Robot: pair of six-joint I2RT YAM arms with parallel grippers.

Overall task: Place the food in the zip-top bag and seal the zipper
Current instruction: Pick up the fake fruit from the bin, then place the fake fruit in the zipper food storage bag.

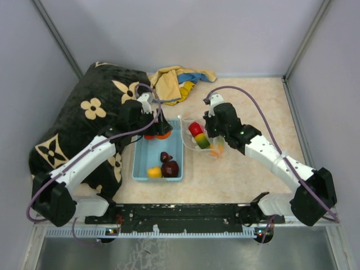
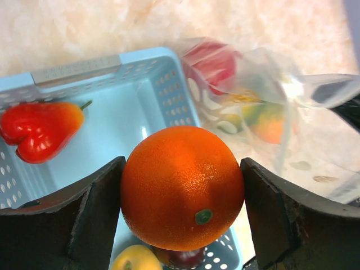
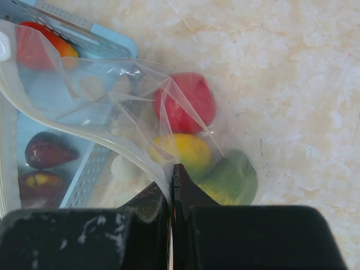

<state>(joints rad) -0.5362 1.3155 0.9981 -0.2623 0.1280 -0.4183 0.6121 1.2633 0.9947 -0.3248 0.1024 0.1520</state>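
Observation:
My left gripper [image 1: 157, 130] is shut on an orange toy fruit [image 2: 181, 188] and holds it over the far end of the blue basket, between its two fingers [image 2: 93, 214]. The clear zip-top bag [image 1: 202, 138] lies just right of the basket and holds a red fruit [image 3: 185, 104], a yellow one [image 3: 187, 149] and a yellow-green one [image 3: 232, 180]. My right gripper [image 3: 173, 173] is shut on the bag's whitish zipper strip [image 3: 112, 147], holding the mouth open toward the basket. A red-orange fruit [image 2: 39, 128], two maroon fruits [image 1: 169, 165] and a yellow fruit [image 1: 154, 172] lie in the basket.
The light-blue basket [image 1: 136, 164] stands mid-table between the arms. A black flower-patterned cloth [image 1: 95, 107] is heaped at the left, with a yellow cloth [image 1: 177, 81] at the back. Grey walls close in the sides and back.

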